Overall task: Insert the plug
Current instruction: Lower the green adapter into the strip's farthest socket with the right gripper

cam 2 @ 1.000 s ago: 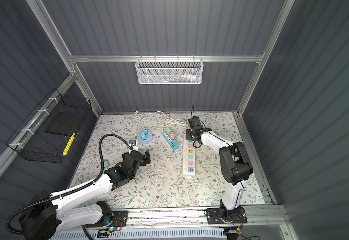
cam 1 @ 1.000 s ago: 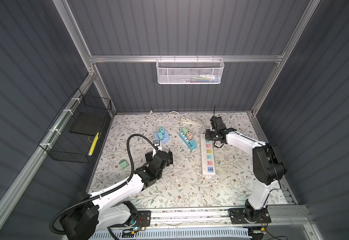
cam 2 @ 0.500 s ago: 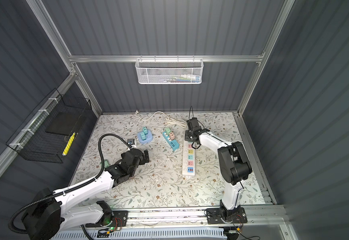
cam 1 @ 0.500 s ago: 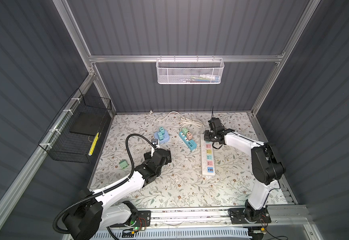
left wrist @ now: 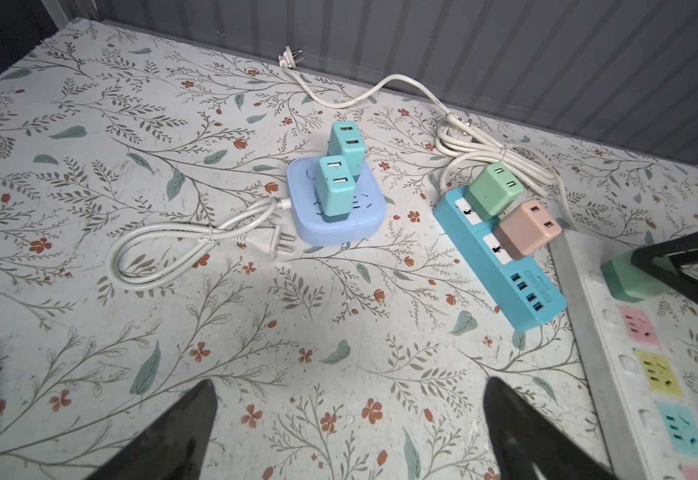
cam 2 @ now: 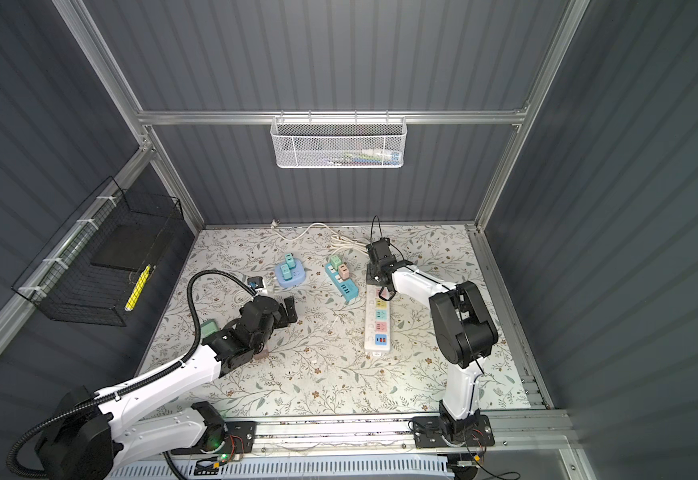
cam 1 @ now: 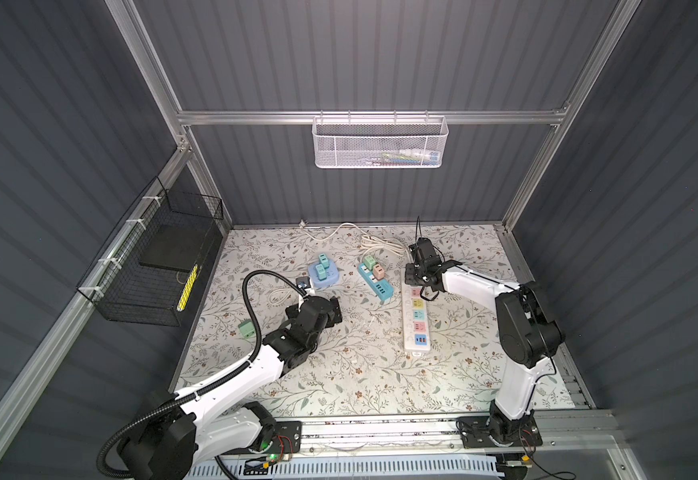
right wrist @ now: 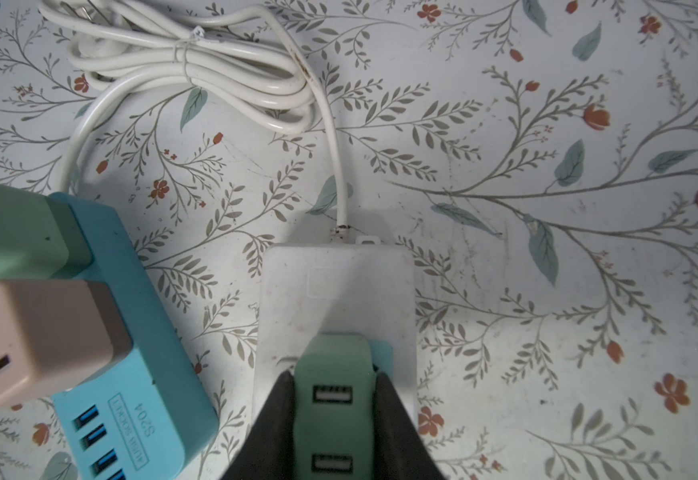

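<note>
Little has shifted; my right gripper (right wrist: 332,376) clamps the green plug (right wrist: 332,419) at twelve o'clock on the white strip (right wrist: 339,282); my left gripper (left wrist: 349,386) hangs wide, empty; I should press straight down, prongs squared.

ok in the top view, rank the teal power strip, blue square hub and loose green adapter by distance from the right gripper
1. teal power strip, just left of the right gripper.
2. blue square hub, further left.
3. loose green adapter, farthest left and nearer the front.

Soft even light, faint shadows; plug (right wrist: 332,419) seems slightly blurred close-up.
</note>
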Robot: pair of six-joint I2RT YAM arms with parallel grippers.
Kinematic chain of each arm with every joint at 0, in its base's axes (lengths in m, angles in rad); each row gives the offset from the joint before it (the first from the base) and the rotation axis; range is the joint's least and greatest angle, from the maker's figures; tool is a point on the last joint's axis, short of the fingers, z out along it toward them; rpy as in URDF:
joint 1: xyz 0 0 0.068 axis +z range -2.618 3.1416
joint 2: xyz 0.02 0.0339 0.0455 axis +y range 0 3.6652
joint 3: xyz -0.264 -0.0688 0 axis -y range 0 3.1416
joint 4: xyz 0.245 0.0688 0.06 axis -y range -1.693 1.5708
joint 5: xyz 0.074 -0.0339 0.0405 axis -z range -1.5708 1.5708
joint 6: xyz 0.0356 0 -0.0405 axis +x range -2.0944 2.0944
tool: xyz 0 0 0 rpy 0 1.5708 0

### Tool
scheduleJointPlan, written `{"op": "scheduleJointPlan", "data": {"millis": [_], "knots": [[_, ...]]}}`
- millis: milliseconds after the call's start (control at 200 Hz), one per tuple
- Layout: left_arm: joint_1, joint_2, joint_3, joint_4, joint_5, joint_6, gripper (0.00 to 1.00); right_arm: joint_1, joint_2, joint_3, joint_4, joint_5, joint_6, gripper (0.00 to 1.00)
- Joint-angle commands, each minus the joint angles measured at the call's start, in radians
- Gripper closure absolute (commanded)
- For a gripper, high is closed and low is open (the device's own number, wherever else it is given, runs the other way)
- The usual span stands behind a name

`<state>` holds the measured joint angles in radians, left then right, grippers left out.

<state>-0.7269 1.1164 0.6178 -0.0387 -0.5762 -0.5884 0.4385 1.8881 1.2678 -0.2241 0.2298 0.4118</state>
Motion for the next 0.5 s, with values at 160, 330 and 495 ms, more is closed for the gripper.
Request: {"op": "scheduleJointPlan", "data": {"millis": [160, 330, 495], "knots": [[0.008, -0.065, 0.031, -0.041, 0.086, 0.004, 0.0, -0.009, -0.012, -0.019, -0.172, -0.069, 0.048, 0.53], [0.009, -0.096, 0.07, -0.049, 0.114, 0.046, 0.0, -0.027, -0.073, 0.073, -0.233, -0.088, 0.039, 0.38], [0.011, -0.096, 0.108, -0.081, 0.082, 0.1, 0.0, -0.034, -0.121, 0.098, -0.265, -0.099, 0.013, 0.3]]}}
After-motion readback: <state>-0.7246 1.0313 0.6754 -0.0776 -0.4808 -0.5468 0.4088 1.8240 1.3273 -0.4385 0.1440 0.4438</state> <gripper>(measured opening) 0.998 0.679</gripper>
